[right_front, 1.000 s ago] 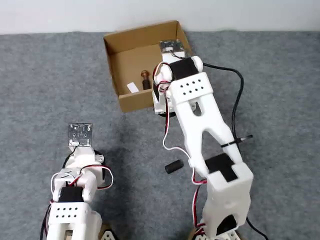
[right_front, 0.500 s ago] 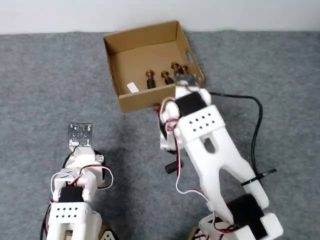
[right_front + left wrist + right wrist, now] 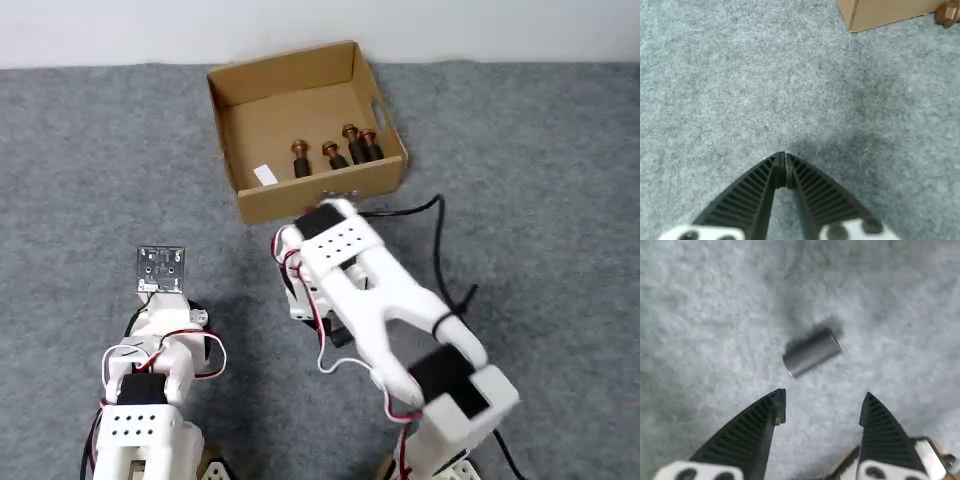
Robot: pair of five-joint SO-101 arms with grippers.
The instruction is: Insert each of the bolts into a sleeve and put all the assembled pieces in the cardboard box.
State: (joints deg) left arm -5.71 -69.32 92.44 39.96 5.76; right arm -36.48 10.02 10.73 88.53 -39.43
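Right gripper (image 3: 822,409): jaws are spread wide and nothing is held; the black fingers (image 3: 760,425) are ribbed on their inner faces, taper to points, and are aimed down at the carpet (image 3: 700,315). A sleeve (image 3: 811,352) is seen lying on its side just ahead of the tips, outside the gap and untouched; it is a short, dark grey, smooth cylinder with a dull sheen.

Left gripper (image 3: 785,169): jaws are closed tip to tip with nothing between them; same black ribbed fingers, held low over bare carpet; a corner of the box (image 3: 880,12) is noted well ahead.

Pose, high view: the right arm (image 3: 380,290), white plastic with black motor blocks, is folded forward from its base, its wrist turned down over the carpet well in front of the box; a black cable (image 3: 440,250) is looped beside it. The left arm (image 3: 150,400) is tucked back near its base, well apart from the box.

Box (image 3: 280,65): brown cardboard, open-topped, slightly askew; four assembled pieces (image 3: 335,155) are lined up inside near the front wall, with coppery heads and dark bodies; a white tag (image 3: 265,175) lies beside them. Carpet: grey, short, fuzzy pile.
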